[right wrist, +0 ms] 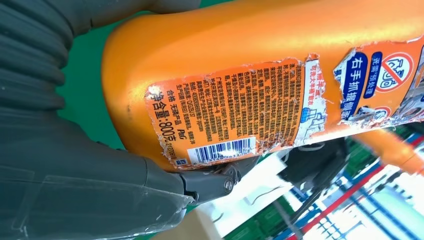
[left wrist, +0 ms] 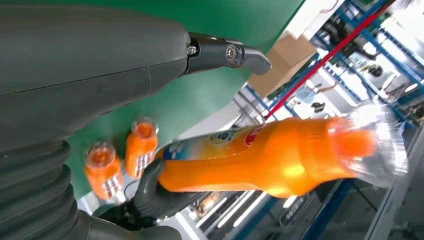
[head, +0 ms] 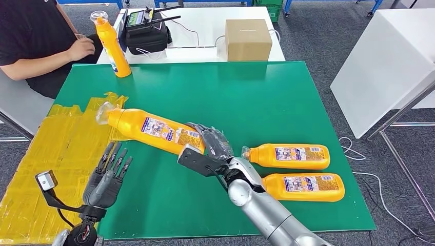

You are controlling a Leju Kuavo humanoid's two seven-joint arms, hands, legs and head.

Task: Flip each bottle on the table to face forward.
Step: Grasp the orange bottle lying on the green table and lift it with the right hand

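The right hand (head: 211,146) grips the base of a long orange plastic bottle (head: 154,129), raised over the green table (head: 287,97); the left hand (head: 106,177) (fingers spread, holding nothing) hovers near left.

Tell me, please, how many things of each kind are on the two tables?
Orange bottles: 4 (held, upright, lying and)
Cardboard box: 1
Black bag: 1
Total: 6
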